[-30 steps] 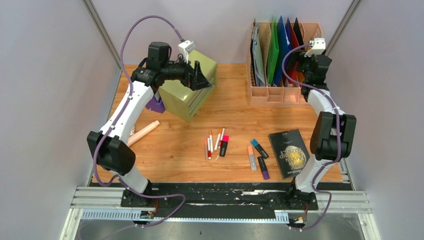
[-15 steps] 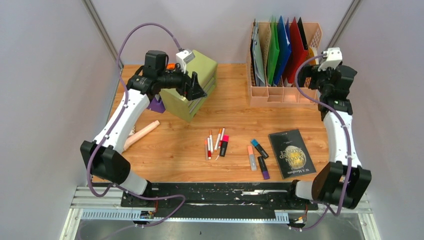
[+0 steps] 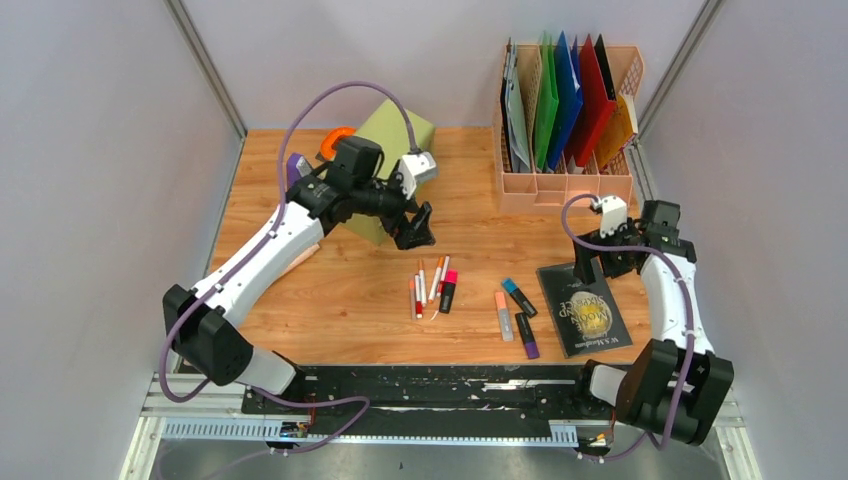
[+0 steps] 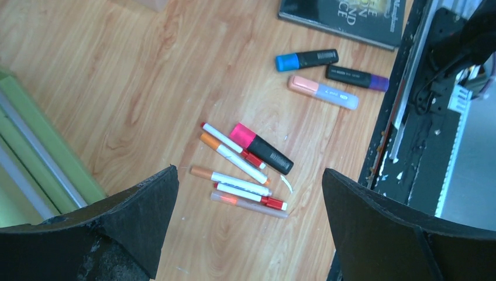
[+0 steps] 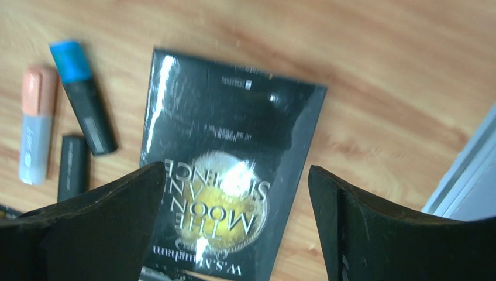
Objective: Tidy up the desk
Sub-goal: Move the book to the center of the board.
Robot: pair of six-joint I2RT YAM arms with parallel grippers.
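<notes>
Both released, holding nothing. Left end effector (image 4: pixel 248 172): pens (image 4: pixel 234 180) directly below. Right end effector (image 5: pixel 235 168): book (image 5: pixel 228 117) directly below, highlighters (image 5: pixel 85 105) off to one side. Table (image 3: pixel 340 300) beneath both, carrying these.

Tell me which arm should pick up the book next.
Right. The right gripper hangs open directly over the book, which fills the middle of its wrist view. The left gripper is open above the pens, farther from the book.
</notes>
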